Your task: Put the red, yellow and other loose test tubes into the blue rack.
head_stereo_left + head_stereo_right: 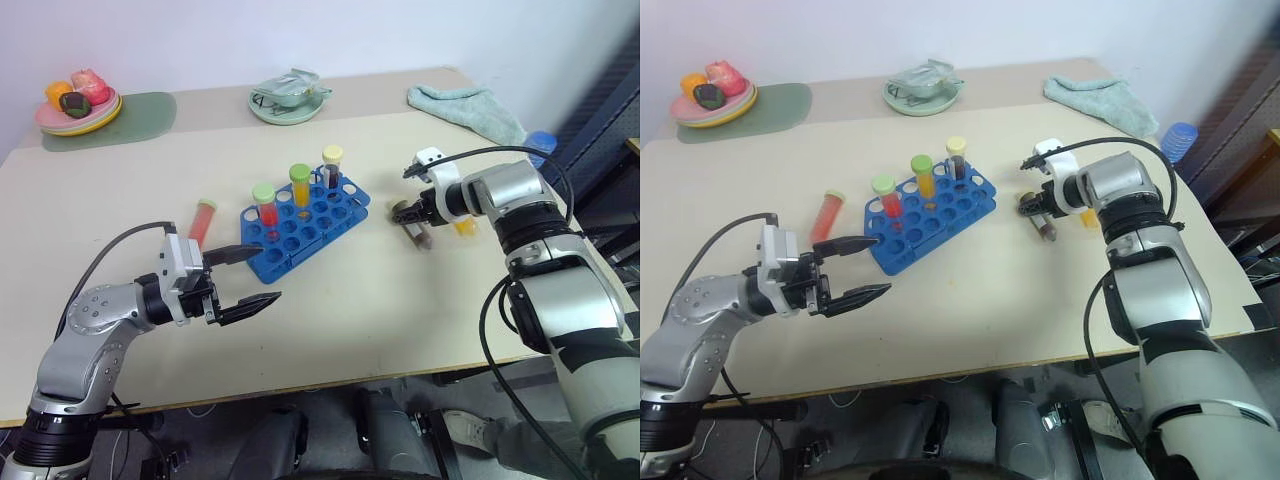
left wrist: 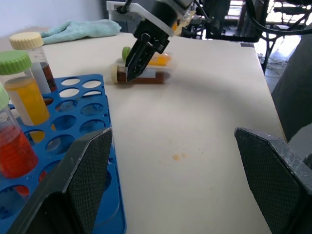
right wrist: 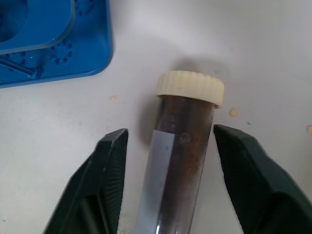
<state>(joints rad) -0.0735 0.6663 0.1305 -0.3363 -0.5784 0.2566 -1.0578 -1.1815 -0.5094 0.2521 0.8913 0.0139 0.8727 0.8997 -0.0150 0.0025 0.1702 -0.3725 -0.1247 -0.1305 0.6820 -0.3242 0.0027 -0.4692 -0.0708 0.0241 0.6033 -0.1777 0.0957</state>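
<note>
Left claw point(image 1: 247, 275) hovers level, fingers spread wide; right claw point(image 1: 413, 216) angles downward (fingers apart).

Beige table point(image 1: 400, 300), blue rack point(image 1: 345, 212), 3 loose tubes point(image 1: 203, 219), towel point(image 1: 465, 105)

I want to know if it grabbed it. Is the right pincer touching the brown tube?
Apart. The right wrist view shows table on both sides between the right pincer fingers and the brown tube.

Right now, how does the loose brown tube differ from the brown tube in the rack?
The loose brown tube lies flat on the table; the racked brown tube stands upright in the blue rack. The loose one sits between the fingers of the right pincer; the racked one stands clear of it. Both have pale caps and dark liquid.
</note>
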